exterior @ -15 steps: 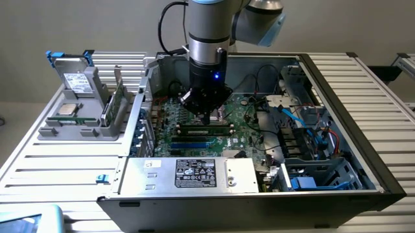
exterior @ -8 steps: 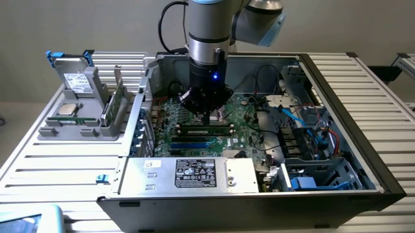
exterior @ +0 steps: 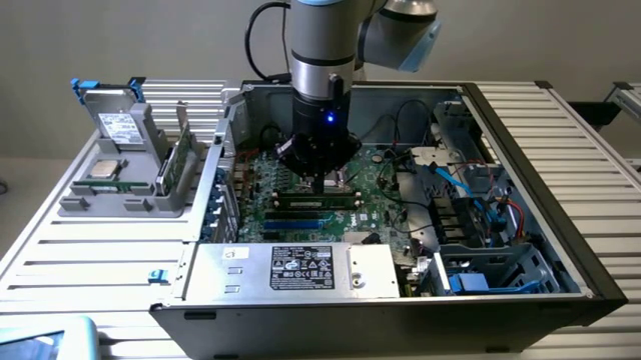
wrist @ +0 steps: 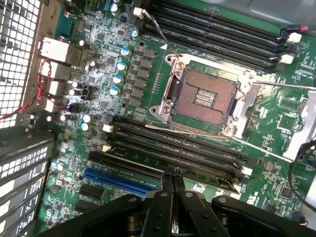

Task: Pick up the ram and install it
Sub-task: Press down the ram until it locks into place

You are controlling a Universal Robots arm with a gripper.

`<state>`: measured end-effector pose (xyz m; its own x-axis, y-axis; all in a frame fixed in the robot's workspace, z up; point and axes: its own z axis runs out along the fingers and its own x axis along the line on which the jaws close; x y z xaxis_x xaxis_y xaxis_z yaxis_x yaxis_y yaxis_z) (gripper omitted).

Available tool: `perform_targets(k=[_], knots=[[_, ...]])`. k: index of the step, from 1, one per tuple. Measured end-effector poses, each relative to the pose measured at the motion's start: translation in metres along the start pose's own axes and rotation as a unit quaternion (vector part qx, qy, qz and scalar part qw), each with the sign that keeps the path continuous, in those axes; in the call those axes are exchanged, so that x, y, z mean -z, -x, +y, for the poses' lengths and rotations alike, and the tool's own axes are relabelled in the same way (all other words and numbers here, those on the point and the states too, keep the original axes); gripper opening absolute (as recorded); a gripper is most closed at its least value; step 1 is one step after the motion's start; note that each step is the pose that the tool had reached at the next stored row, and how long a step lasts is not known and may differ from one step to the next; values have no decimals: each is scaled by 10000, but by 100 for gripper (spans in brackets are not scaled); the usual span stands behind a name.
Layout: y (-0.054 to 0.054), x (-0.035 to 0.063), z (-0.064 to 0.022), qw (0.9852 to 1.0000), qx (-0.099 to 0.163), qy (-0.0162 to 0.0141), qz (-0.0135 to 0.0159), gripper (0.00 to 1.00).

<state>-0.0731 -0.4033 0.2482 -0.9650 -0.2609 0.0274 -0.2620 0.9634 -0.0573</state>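
Note:
The ram [exterior: 312, 199], a long thin green stick with dark chips, sits along a memory slot on the motherboard [exterior: 371, 172] inside the open computer case. My gripper [exterior: 323, 184] points straight down over its middle, fingers shut together with nothing between them, and the tips sit at the stick's top edge. From the wrist view, the shut gripper [wrist: 168, 180] meets the nearest of the long black memory slots [wrist: 177, 143]. Whether the tips press on the stick or just touch it I cannot tell.
The open processor socket [wrist: 205, 96] lies beside the slots. A grey holder [exterior: 125, 199] at the exterior view's left carries a boxy drive [exterior: 120, 127], a silver chip [exterior: 103, 169] and another green board [exterior: 179, 161]. A power supply [exterior: 290, 270], cables [exterior: 470, 195] and case walls hem the arm in.

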Motion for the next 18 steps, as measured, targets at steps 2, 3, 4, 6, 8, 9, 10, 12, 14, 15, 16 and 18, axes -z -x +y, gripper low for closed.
perform_targets(k=[2, 3, 4, 6, 8, 9, 10, 12, 14, 15, 16, 18], knots=[[0, 0, 0, 10000, -98, -12, -1, 11], [0, 0, 0, 9999, -149, -15, -2, 11], [0, 0, 0, 9998, -201, -17, -3, 11], [0, 0, 0, 9995, -310, -20, -5, 11], [0, 0, 0, 9991, -417, -22, -7, 11], [0, 0, 0, 9989, -470, -23, -7, 11], [0, 0, 0, 9986, -527, -23, -8, 11], [0, 0, 0, 9980, -635, -24, -9, 11], [0, 0, 0, 9972, -741, -25, -11, 11], [0, 0, 0, 9968, -797, -26, -12, 11], [0, 0, 0, 9964, -848, -27, -14, 11], [0, 0, 0, 9955, -949, -29, -20, 11]])
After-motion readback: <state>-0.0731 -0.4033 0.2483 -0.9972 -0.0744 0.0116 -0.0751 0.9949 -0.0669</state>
